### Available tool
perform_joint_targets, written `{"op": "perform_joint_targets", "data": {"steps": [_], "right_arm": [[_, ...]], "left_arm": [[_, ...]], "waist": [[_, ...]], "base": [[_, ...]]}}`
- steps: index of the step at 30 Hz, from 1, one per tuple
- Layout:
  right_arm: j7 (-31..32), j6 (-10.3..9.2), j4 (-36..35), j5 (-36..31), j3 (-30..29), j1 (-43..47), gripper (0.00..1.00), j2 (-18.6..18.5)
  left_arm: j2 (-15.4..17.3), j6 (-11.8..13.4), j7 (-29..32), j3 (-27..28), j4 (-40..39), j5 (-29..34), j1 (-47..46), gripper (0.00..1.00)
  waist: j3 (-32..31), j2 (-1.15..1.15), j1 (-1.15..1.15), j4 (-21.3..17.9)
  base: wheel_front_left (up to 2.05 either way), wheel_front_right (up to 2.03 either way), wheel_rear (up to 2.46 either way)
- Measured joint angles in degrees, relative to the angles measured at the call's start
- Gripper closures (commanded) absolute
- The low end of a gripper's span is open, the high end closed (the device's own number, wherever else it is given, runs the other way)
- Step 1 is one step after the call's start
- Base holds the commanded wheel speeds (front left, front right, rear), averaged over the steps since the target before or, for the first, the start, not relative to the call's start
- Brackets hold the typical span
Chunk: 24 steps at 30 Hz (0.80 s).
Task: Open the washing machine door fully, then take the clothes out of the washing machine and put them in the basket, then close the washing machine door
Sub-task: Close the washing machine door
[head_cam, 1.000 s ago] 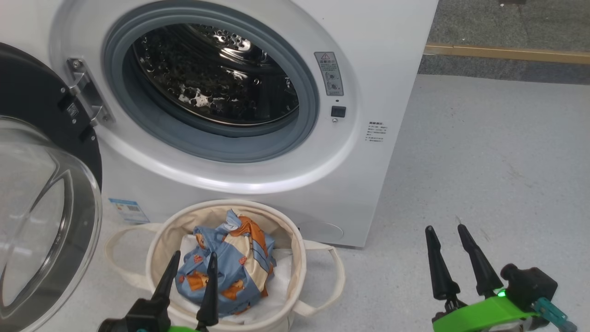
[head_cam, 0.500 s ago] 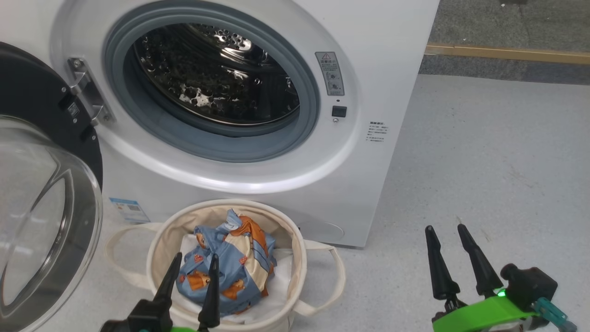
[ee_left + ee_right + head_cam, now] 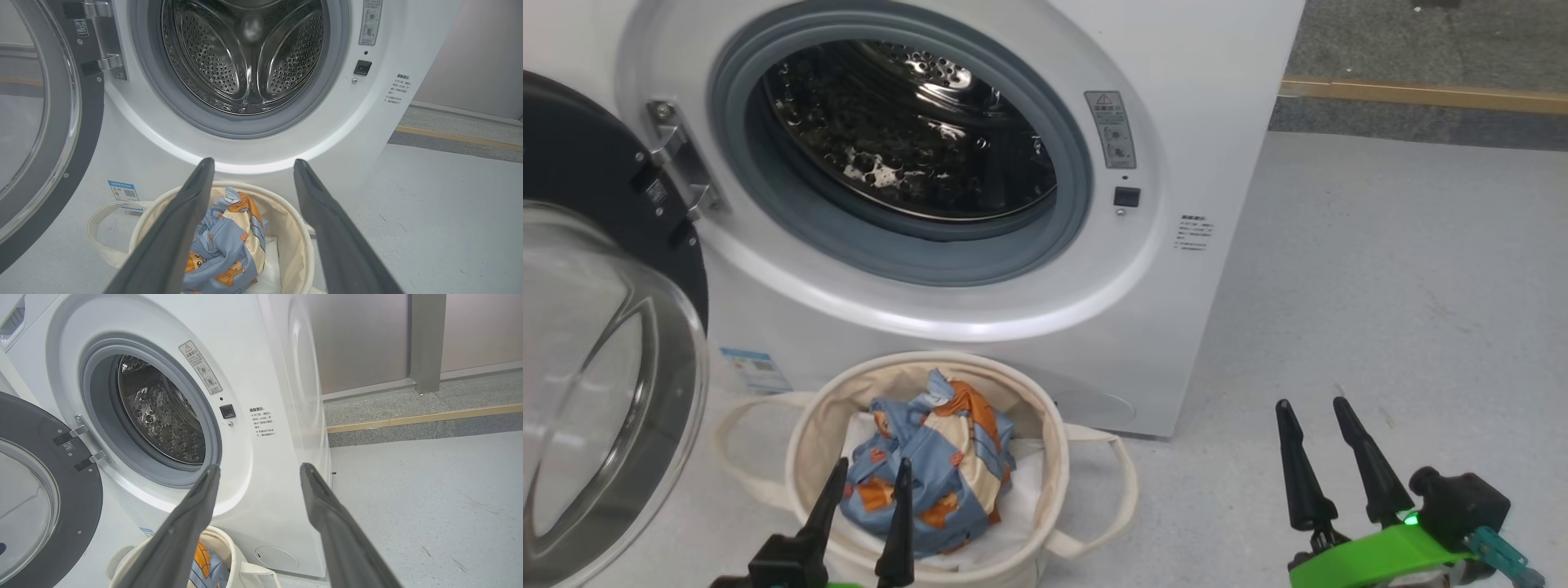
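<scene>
The left claw (image 3: 871,467) is spread wide and empty, with the bear-print clothes (image 3: 947,457) just beyond its tips, inside the basket (image 3: 1058,457). The right claw (image 3: 1311,404) is equally wide and empty. The washing machine (image 3: 1217,122) stands ahead, and the washing machine door (image 3: 596,204) is swung open to the left claw's left.

The clothes (image 3: 931,474) lie in the basket (image 3: 931,359) before the washing machine (image 3: 1184,122), the washing machine door (image 3: 588,180) at its left.

Warning-triangle label (image 3: 1112,129) and illegible small print (image 3: 1196,233) on the washing machine (image 3: 1225,90)
</scene>
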Motion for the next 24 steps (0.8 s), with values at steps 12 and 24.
{"op": "perform_joint_targets", "data": {"steps": [12,24], "right_arm": [[0.0,0.0,0.0,0.0,0.3,0.0,0.0,0.1],[0.0,0.0,0.3,0.0,0.6,0.0,0.0,0.1]], "left_arm": [[0.0,-0.1,0.0,0.0,0.3,0.0,-0.1,0.0],[0.0,0.6,0.0,-1.1,-2.1,2.6,-0.1,0.0]], "waist": [[-0.3,0.0,0.0,0.2],[1.1,0.0,0.0,1.2]], "base": [[-2.2,1.26,0.94],[-1.83,1.65,0.19]]}}
